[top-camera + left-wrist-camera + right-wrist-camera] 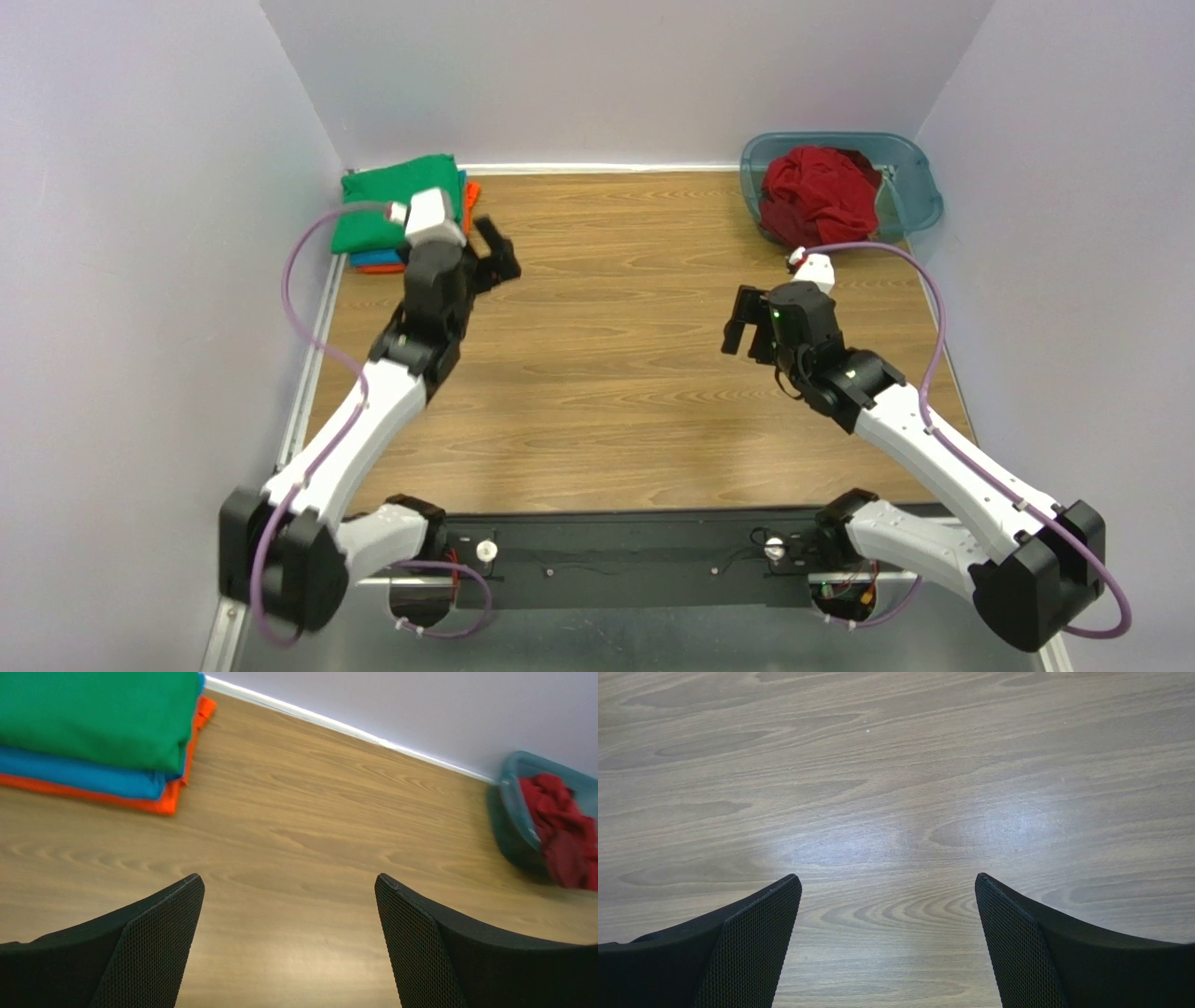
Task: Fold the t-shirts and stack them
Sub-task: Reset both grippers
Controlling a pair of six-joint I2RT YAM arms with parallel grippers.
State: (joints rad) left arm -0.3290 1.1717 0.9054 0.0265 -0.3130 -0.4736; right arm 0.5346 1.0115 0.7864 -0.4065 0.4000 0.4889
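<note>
A folded stack sits at the table's far left corner: the green t-shirt [400, 196] on top, the teal-blue t-shirt [84, 775] under it, the orange t-shirt [168, 798] at the bottom. The dark red t-shirt [819, 193] lies crumpled in the plastic tub [912, 189] at the far right; it also shows in the left wrist view [565, 829]. My left gripper [494, 252] is open and empty, just right of the stack. My right gripper [746, 319] is open and empty over bare wood, in front of the tub.
White walls close in the table on the left, back and right. A metal rail runs along the left edge [316, 371]. The black base bar [631, 557] with both arm mounts lies along the near edge.
</note>
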